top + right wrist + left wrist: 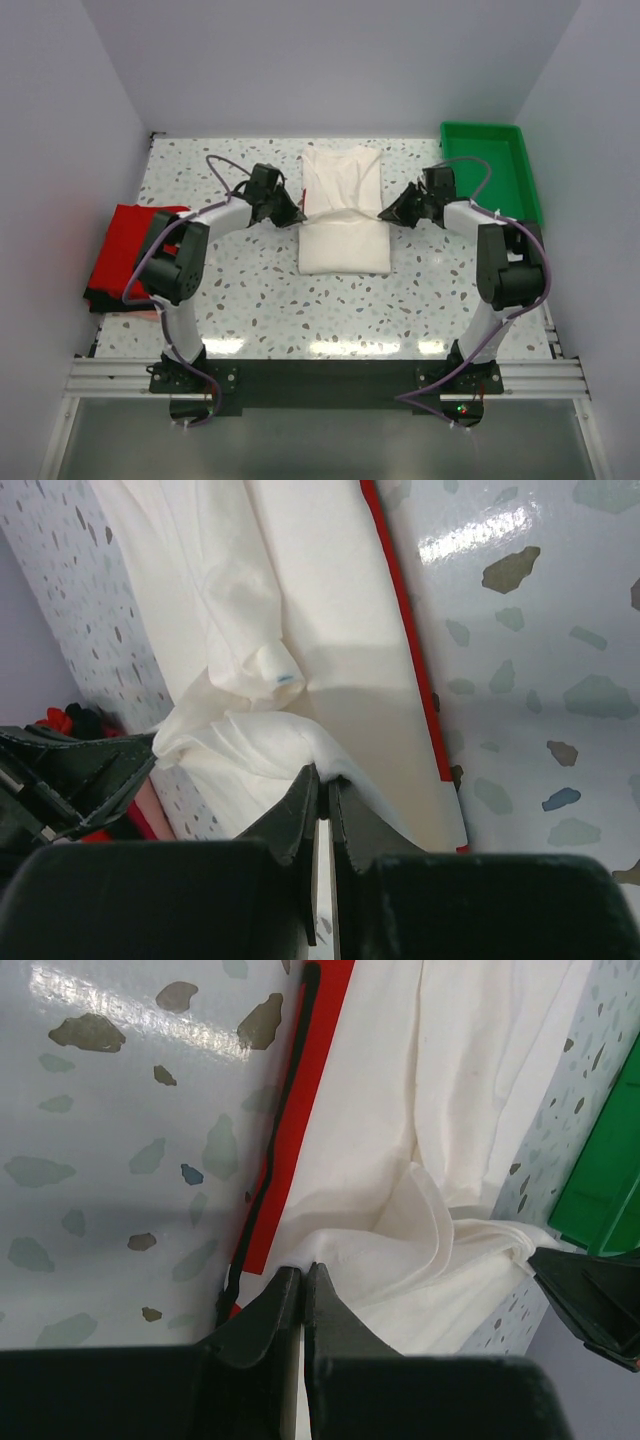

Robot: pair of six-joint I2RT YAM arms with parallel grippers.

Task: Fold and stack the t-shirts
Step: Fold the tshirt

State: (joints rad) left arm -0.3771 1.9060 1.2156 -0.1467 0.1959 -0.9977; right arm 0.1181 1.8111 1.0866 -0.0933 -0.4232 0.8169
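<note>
Cream-white cloth t-shirt (344,215) pinched mid-fold
Left gripper (303,1282) and right gripper (322,782) clamp its side edges; uneven lifting could slip one grip, skewing the fold.

The cream-white t-shirt (343,215) is showing as soft matt cloth, wrinkling at its middle. The speckled table (260,300) is gleaming smooth and glossy, reflecting light. The green tray (492,160) is looking like smooth plastic, and the red t-shirt (128,245) is lying as matt cloth
</note>
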